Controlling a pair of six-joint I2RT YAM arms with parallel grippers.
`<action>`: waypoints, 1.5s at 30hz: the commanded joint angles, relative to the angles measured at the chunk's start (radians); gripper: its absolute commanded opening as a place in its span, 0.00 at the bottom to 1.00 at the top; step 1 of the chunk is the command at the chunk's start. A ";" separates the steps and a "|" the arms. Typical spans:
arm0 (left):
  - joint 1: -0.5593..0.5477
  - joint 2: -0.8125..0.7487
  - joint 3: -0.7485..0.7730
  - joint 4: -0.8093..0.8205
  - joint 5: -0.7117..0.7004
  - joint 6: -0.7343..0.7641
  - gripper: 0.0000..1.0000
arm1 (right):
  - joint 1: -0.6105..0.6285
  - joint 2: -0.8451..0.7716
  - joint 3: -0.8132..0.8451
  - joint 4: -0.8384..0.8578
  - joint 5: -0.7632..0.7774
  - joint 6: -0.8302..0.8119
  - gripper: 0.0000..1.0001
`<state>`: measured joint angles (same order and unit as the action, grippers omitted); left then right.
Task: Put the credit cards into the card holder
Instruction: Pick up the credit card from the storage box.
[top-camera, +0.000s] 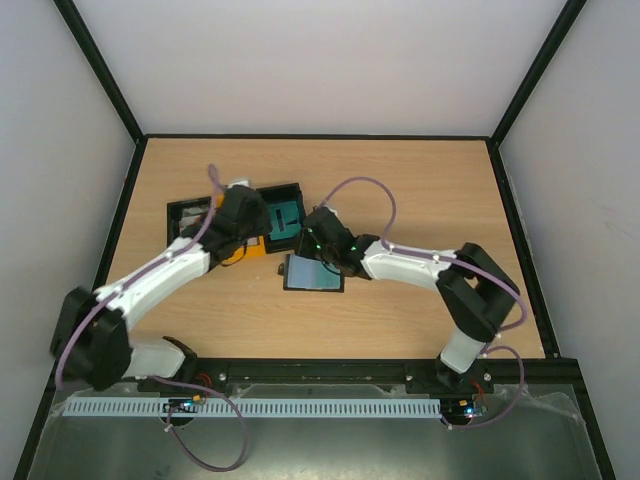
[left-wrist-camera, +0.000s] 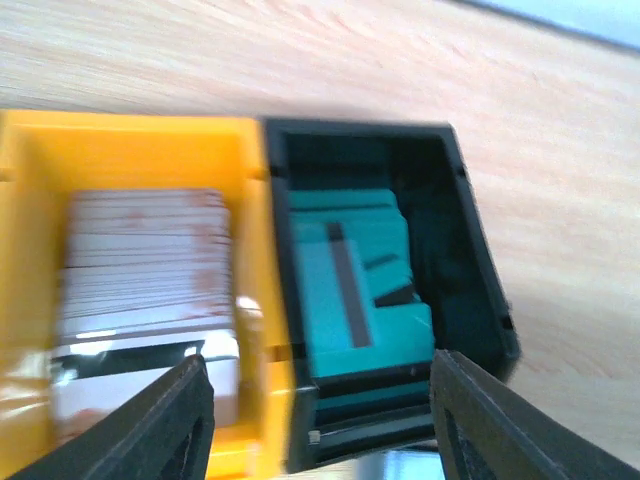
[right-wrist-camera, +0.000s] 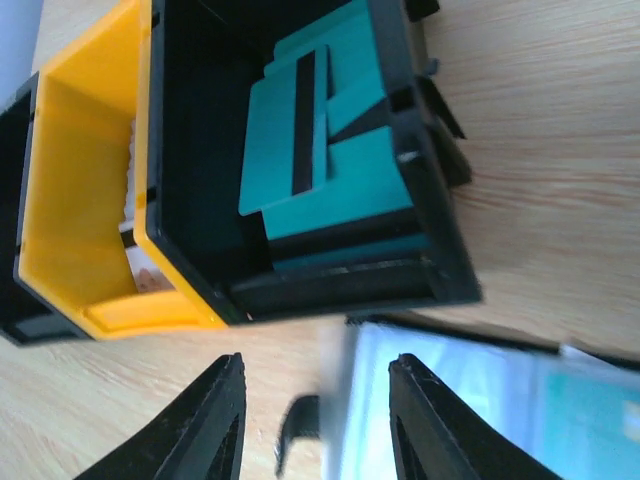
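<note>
Plenty is masked here. From above, the left arm's black wrist sits right over the yellow plastic bin (top-camera: 255, 248), leaving only a sliver of yellow. It also covers part of the open black plastic bin (top-camera: 188, 214) at the left end of the row.

The left wrist view is smeared with blur, yet it shows the yellow bin's load: a stack of white cards with reddish edges (left-wrist-camera: 140, 260), print unreadable. Pressed against that bin, wall to wall, a second black plastic bin (left-wrist-camera: 470, 230) holds the teal plastic credit cards (left-wrist-camera: 320, 300). They are loosely overlapped, one showing a dark stripe, and the count is impossible to call. The left end effector (left-wrist-camera: 318, 375) hangs above the seam between those two bins, fingers spread wide, nothing between them.

The small black folding card holder (top-camera: 313, 273) lies opened flat near the middle of the bench (top-camera: 420, 180), just on the near side of the teal-card bin, glossy inner window up. The right wrist view blurs it and cuts it off at the bottom. The right end effector (right-wrist-camera: 318, 385) hovers over one edge of it, jaws apart, gripping nothing, with a small black tab (right-wrist-camera: 292, 430) showing in the gap. A teal patch by the window is too blurred to name.

The bench is pale wood-grain board, boxed in by black frame posts (top-camera: 100, 65) and plain white walls (top-camera: 300, 60).
</note>
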<state>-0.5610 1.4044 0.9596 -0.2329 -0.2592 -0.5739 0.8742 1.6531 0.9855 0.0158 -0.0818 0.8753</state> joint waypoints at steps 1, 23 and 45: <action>0.078 -0.213 -0.119 -0.045 -0.063 -0.109 0.62 | 0.014 0.092 0.121 0.003 0.034 0.064 0.40; 0.171 -0.643 -0.303 -0.186 -0.005 -0.149 0.67 | 0.047 0.416 0.451 -0.149 0.292 0.087 0.43; 0.171 -0.684 -0.322 -0.211 -0.011 -0.157 0.67 | 0.060 0.574 0.649 -0.287 0.322 0.136 0.43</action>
<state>-0.3977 0.7536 0.6380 -0.4179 -0.2398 -0.7410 0.9298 2.1906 1.5867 -0.2165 0.2382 0.9817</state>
